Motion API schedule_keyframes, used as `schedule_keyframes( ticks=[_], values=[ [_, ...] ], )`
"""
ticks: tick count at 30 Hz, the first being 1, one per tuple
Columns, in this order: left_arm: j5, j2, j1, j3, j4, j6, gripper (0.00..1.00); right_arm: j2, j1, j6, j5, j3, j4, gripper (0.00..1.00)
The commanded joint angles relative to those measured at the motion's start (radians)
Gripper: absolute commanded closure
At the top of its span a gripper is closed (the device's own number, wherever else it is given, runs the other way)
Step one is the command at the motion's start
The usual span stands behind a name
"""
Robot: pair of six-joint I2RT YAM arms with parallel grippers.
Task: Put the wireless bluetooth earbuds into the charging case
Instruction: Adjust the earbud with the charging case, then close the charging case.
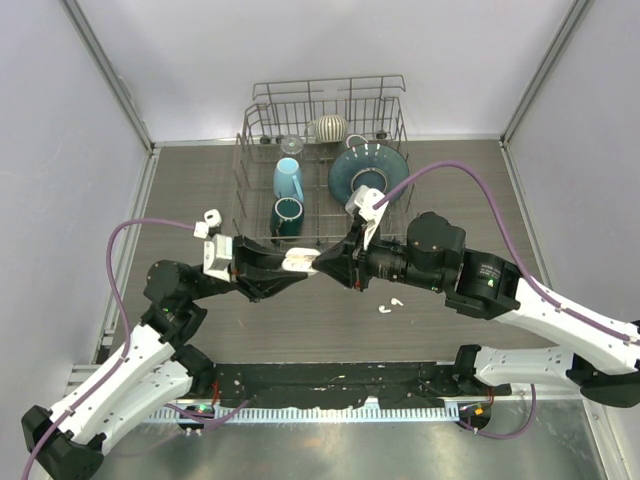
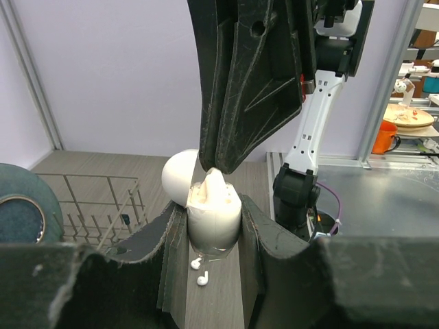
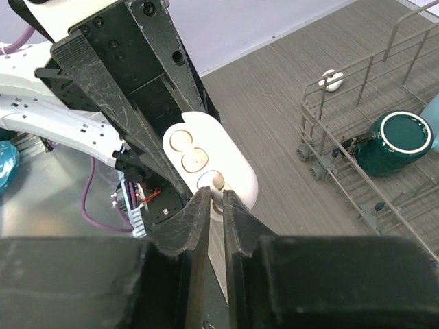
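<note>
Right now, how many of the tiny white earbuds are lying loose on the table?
2. Both tiny white plastic earbuds lie together on the grey wooden table near the right gripper. Others may hide inside the white oval charging case.

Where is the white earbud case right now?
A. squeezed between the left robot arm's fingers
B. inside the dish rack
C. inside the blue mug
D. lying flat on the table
A: the left gripper is clamped on the open charging case, holding it above the table, while the right gripper is at the case's top.
</note>
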Motion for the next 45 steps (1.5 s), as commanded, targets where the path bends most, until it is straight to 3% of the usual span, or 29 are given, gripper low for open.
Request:
schedule_keyframes(
  ticks=[1, 8, 15, 22, 31, 35, 38, 40, 45],
  values=[
    [0.112, -0.012, -0.027, 0.032, 0.151, -0.025, 1.00, 0.068, 0.011, -0.028, 0.172, 0.028, -0.023, 0.79],
    [0.095, -0.018, -0.027, 0.029, 0.104, -0.003, 1.00, 0.050, 0.025, -0.023, 0.268, 0.034, -0.021, 0.75],
    [0.022, -0.039, -0.027, 0.032, -0.038, 0.092, 1.00, -0.067, 0.026, -0.008, 0.163, -0.030, 0.078, 0.58],
    [0.009, -0.024, -0.027, 0.020, -0.045, 0.099, 1.00, -0.160, 0.026, 0.026, 0.161, -0.073, 0.179, 0.53],
    [0.075, 0.005, -0.027, 0.023, 0.047, 0.031, 1.00, -0.039, 0.026, 0.115, 0.409, -0.019, 0.174, 0.52],
    [0.094, 0.007, -0.027, 0.023, 0.074, 0.011, 1.00, 0.042, 0.025, 0.127, 0.393, 0.031, 0.146, 0.52],
    [0.074, -0.001, -0.027, 0.017, 0.074, 0.016, 1.00, 0.079, 0.026, 0.111, 0.290, 0.057, 0.117, 0.54],
    [0.022, -0.004, -0.027, 0.014, 0.059, 0.022, 1.00, 0.076, 0.028, 0.103, 0.166, 0.038, 0.115, 0.55],
    [-0.112, -0.013, -0.027, 0.021, -0.038, 0.047, 1.00, -0.014, 0.054, 0.124, 0.129, -0.067, 0.161, 0.55]
  ],
)
